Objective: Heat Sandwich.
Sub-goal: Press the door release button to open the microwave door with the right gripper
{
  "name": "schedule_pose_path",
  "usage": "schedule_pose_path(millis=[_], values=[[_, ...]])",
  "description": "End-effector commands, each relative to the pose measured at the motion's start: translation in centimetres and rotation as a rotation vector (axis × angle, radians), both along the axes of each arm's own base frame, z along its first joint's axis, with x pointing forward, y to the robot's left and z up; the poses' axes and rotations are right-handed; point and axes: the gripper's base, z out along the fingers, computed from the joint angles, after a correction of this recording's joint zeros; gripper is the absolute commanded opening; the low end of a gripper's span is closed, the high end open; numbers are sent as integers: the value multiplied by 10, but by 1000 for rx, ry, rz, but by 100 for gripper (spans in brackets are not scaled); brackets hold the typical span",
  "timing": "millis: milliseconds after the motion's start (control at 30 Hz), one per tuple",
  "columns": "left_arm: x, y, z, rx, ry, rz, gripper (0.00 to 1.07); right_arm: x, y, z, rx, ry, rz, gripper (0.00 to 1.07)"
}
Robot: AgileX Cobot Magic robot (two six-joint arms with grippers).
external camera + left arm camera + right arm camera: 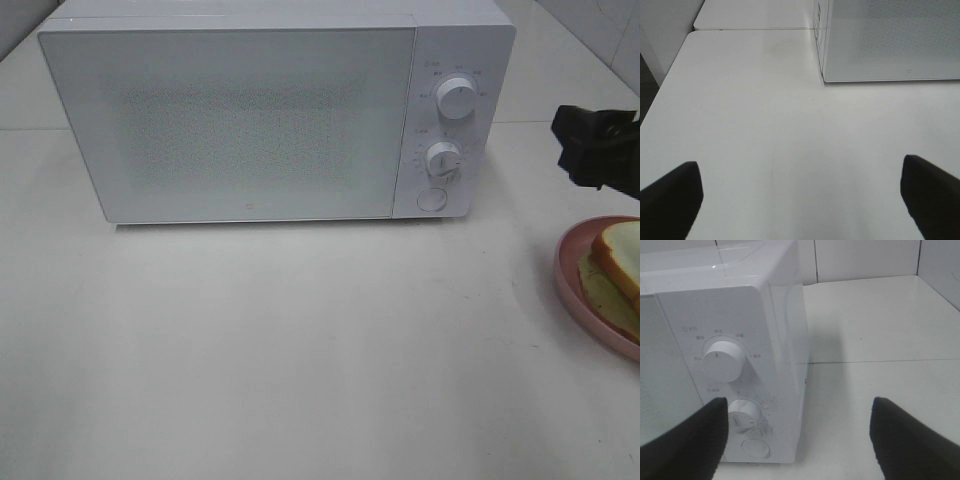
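The sandwich point(622, 258), white bread with a tan crust and a pale filling, lies on a pink plate point(566, 268) at the right edge of the exterior view, partly cut off by it. My right gripper point(575, 146) hangs above and behind the plate, right of the white microwave point(240, 120), whose door is shut. In the right wrist view the right gripper point(800, 440) is open and empty, facing the microwave's two knobs point(722, 360) and round button point(755, 447). The left gripper point(800, 200) is open and empty over bare table; the exterior view does not show it.
The microwave's front left corner point(826, 77) stands ahead of the left gripper. A seam point(755, 29) joins a second tabletop behind. The table's left edge point(662, 87) drops off to a dark floor. A tiled wall point(865, 260) rises behind the microwave.
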Motion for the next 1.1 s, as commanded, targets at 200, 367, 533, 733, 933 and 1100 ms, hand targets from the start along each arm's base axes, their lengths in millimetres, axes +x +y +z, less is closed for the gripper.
schedule_pose_path(millis=[200, 367, 533, 733, 933, 1100], values=[[-4, -1, 0, -8, -29, -7, 101, -1, 22, -18, -78, -24, 34, 76], [-4, -1, 0, -8, -29, -7, 101, -2, 40, -30, -114, -8, 61, 76], [-4, -1, 0, -8, -29, -7, 101, -4, 55, -44, -161, 6, 64, 76], [-4, -1, 0, -8, -29, -7, 101, -9, 66, -59, -174, 22, 22, 76], [-4, -1, 0, -8, -29, -7, 101, -17, 77, -70, -180, 35, -7, 76], [-4, -1, 0, -8, -29, -7, 101, -21, 80, -76, -193, 60, -19, 76]])
